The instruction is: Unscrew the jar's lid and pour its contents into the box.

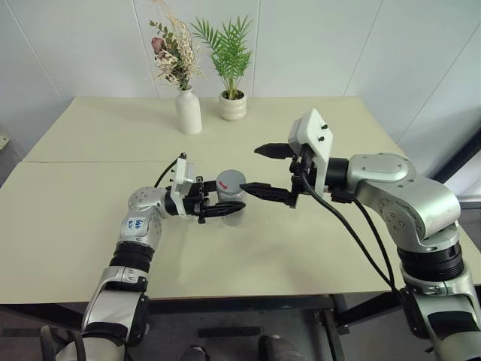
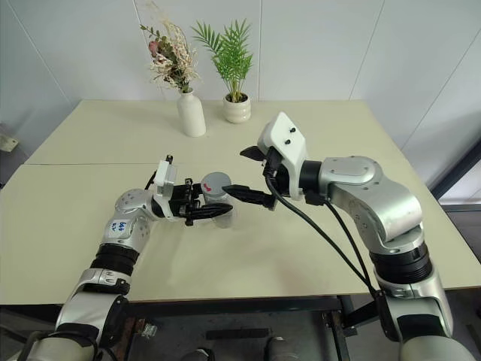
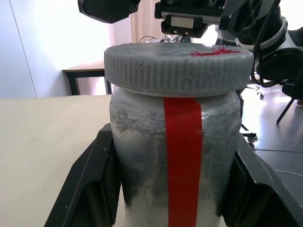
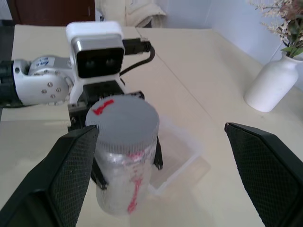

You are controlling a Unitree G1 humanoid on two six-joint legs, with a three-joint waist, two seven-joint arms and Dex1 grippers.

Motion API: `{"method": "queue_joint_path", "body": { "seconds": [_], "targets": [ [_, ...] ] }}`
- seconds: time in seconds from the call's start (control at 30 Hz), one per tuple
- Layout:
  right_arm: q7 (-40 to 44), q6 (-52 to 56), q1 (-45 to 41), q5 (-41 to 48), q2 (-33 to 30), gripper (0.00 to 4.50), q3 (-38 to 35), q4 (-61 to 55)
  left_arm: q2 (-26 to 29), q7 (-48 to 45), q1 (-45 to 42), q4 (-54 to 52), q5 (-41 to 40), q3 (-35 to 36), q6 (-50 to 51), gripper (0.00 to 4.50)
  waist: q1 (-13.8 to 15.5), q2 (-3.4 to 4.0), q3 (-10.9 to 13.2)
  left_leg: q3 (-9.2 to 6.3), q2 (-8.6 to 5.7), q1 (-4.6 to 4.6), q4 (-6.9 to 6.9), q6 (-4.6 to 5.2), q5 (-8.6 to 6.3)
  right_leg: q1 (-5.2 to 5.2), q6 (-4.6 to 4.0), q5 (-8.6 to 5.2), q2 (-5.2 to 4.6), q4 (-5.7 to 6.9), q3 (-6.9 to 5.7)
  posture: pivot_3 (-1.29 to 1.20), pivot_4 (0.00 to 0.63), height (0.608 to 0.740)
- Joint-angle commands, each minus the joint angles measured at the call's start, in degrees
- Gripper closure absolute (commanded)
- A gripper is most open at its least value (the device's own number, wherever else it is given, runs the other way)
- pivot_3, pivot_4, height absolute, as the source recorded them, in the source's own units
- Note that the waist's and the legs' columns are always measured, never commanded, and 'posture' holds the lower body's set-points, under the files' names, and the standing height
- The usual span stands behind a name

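**0 of 2 steps finished: lid on, nothing poured**

Left gripper [image 1: 223, 212] clamps the jar [image 1: 231, 199] upright above the table [image 1: 90, 195]. Lid [image 4: 122, 122] seated. Right gripper [image 1: 264, 171] spread wide beside it, gripping nothing. Unscrewing and pouring remain. Box [image 4: 177, 156] lies beyond the jar, partly hidden. Contents unreadable through the jar wall.

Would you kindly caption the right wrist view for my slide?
Left hand holds the lidded jar above the clear box; open right hand flanks it.
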Motion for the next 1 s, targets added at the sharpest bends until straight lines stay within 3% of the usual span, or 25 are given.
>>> {"method": "queue_joint_path", "body": {
  "seconds": [0.03, 0.4, 1.0],
  "targets": [
    [-2.46, 1.05, -1.49, 1.86, 1.97, 0.02, -1.83, -2.92, -0.27, -0.13, -2.08, 0.05, 0.06, 0.55, -1.11, 2.26, 0.00, 0.00, 0.00, 0.00, 0.00, 0.00, 0.00, 0.00, 0.00, 0.00, 0.00, 0.00, 0.00, 0.00, 0.00, 0.00, 0.150, 0.740],
    [-7.30, 1.65, -2.02, 1.79, 8.31, 0.02, 0.84, -2.52, -0.81, -0.18, -2.56, 0.50, -0.01, 0.59, -1.36, 2.26, -0.07, 0.00, 0.00, -0.01, 0.00, 0.00, 0.00, 0.00, 0.00, 0.00, 0.01, 0.00, 0.00, 0.01, 0.00, 0.00, 0.150, 0.740],
    [-7.33, -0.85, -1.60, -2.45, 10.29, 0.02, 3.86, 0.86, -0.72, -0.07, -2.61, 0.44, -0.13, 0.72, -0.90, 2.26, -0.09, 0.00, 0.00, -0.01, 0.00, 0.00, -0.01, 0.00, 0.00, 0.00, 0.01, 0.01, 0.00, 0.02, -0.01, 0.00, 0.150, 0.740]
  ]
}}
